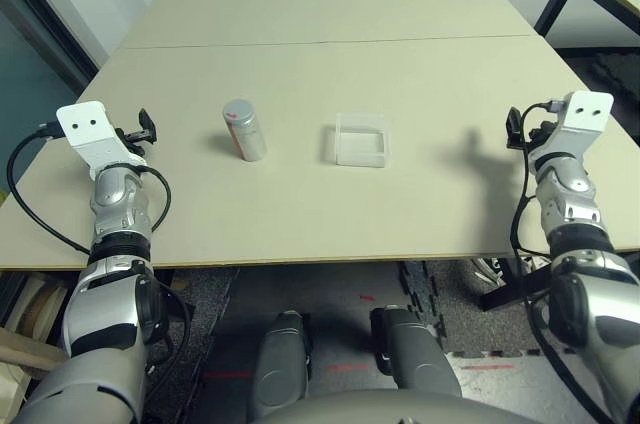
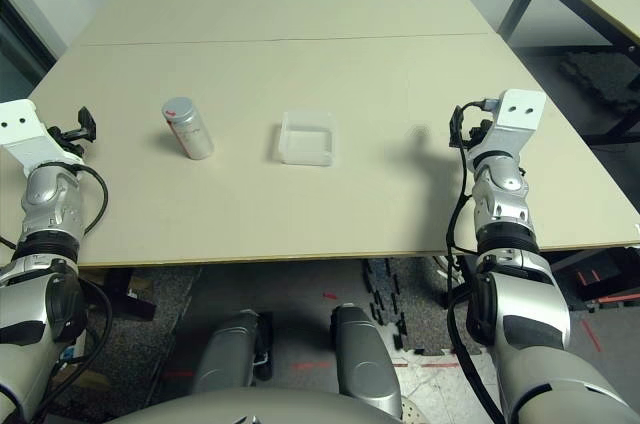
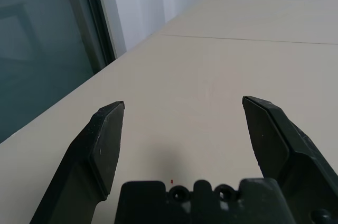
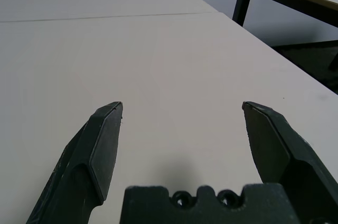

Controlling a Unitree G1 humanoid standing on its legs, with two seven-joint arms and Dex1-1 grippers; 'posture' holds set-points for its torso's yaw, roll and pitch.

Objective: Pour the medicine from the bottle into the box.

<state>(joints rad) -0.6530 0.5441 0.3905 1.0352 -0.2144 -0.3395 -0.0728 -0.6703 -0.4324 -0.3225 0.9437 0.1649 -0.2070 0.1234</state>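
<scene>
The bottle (image 1: 243, 130) stands upright mid-table, just left of the box (image 1: 361, 139), both well back from the near edge; left gripper (image 3: 182, 109) and right gripper (image 4: 182, 109) hover near the side edges, spread wide and empty. Risk: the slim bottle may tip under a glancing finger, or medicine overshoot the box's low walls. Its red mark is illegible.

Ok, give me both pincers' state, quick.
Left pincer: open, holding nothing, over bare table.
Right pincer: open, holding nothing.

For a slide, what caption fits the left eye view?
Bottle and box wait on the table between two open-jawed arms.
</scene>
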